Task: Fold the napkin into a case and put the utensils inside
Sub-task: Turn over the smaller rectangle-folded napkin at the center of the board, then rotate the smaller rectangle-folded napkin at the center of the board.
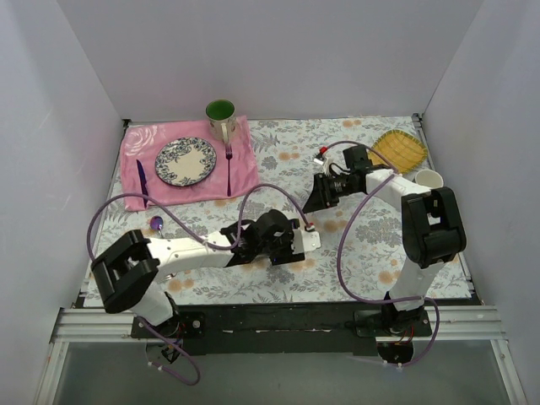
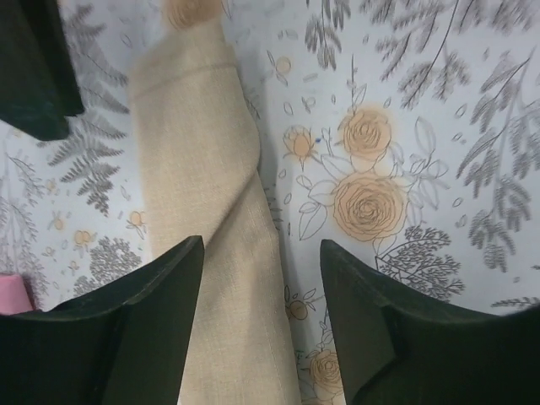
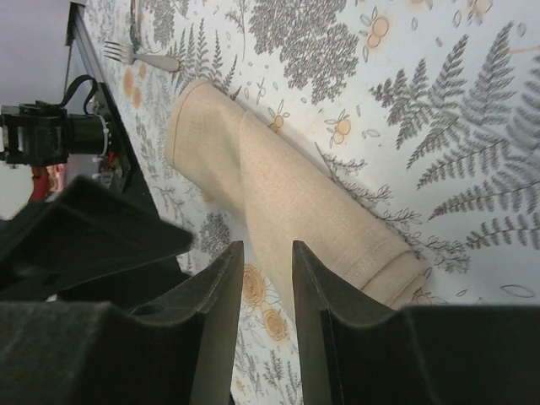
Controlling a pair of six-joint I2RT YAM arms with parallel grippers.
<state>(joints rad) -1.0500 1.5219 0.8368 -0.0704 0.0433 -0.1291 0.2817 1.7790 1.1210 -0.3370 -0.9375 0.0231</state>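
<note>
The napkin (image 2: 202,211) lies folded into a narrow case at centre-left of the left wrist view, beneath the left gripper (image 2: 261,253), whose jaws are apart and empty. The right gripper (image 3: 266,253) is narrowly parted and holds nothing. The fork (image 3: 139,56), upper left, is not yet inside.

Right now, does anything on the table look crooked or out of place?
Yes. The folded napkin is uneven: its top flap crosses at a slant instead of lying straight. The fork lies on the table beyond the napkin's end, not inside it.
</note>
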